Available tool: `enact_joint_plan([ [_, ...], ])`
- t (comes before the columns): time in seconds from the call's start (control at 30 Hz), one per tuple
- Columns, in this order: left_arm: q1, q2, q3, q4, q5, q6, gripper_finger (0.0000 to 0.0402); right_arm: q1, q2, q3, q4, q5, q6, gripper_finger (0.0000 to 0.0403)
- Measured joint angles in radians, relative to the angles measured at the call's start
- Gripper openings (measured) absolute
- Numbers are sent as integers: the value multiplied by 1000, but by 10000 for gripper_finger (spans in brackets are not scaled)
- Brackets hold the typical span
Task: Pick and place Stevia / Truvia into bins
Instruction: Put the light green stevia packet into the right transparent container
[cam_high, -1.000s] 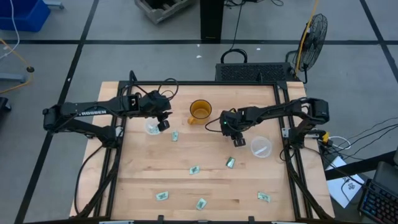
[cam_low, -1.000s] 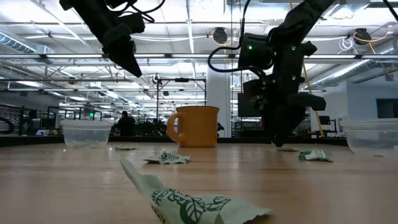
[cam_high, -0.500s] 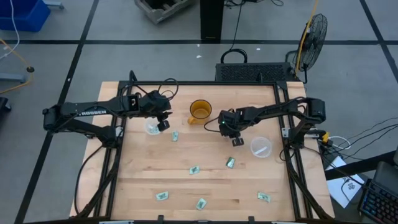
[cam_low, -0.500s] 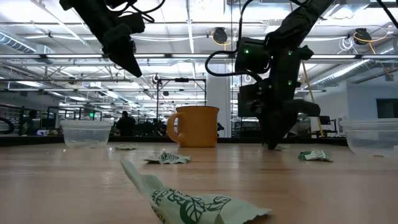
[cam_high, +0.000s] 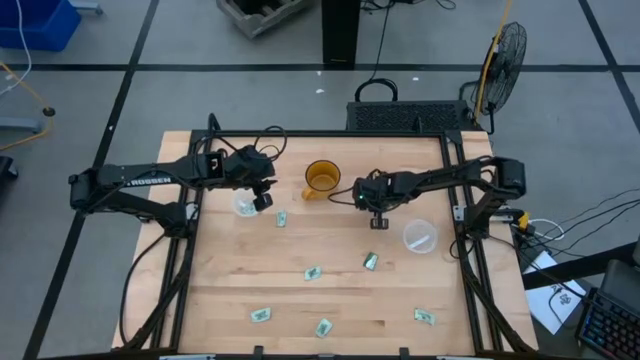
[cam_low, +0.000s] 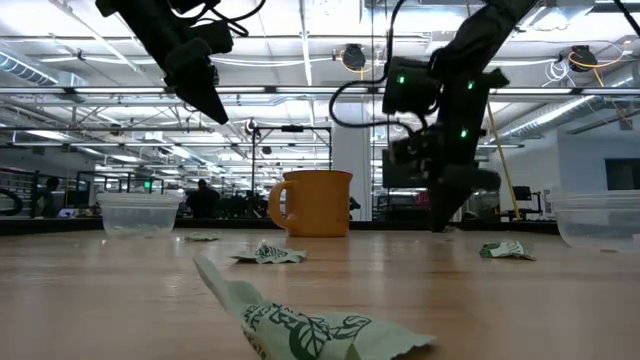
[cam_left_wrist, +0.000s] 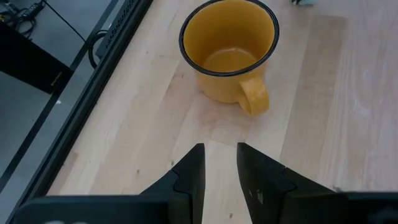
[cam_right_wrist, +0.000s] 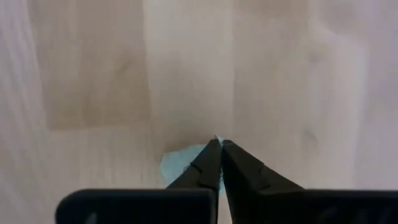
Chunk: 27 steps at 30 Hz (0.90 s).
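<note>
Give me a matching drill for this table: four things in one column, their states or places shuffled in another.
1. mug
2. right claw
3. left claw
4. right cup

A. pinched shut on a sachet
B. fingers apart, nothing held, by the left cup
C. amber, with a handle, between the two arms
D. clear, near the table's right edge

Pairs: 1-C, 2-A, 3-B, 4-D
</note>
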Motion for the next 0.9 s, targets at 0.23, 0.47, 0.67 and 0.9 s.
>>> enact_joint_plan([
  [0.23,0,0,0,0,0,0,99,76,-217,64,-285,3,271,1],
  [0.47,0,0,0,0,0,0,99,178,-425,54,-584,-168,594,1],
  [0.67,0,0,0,1,0,-8,99,248,-478,27,-778,-200,790,1],
  [0.9,0,0,0,1,0,-25,99,239,-467,-96,-558,-373,703,1],
])
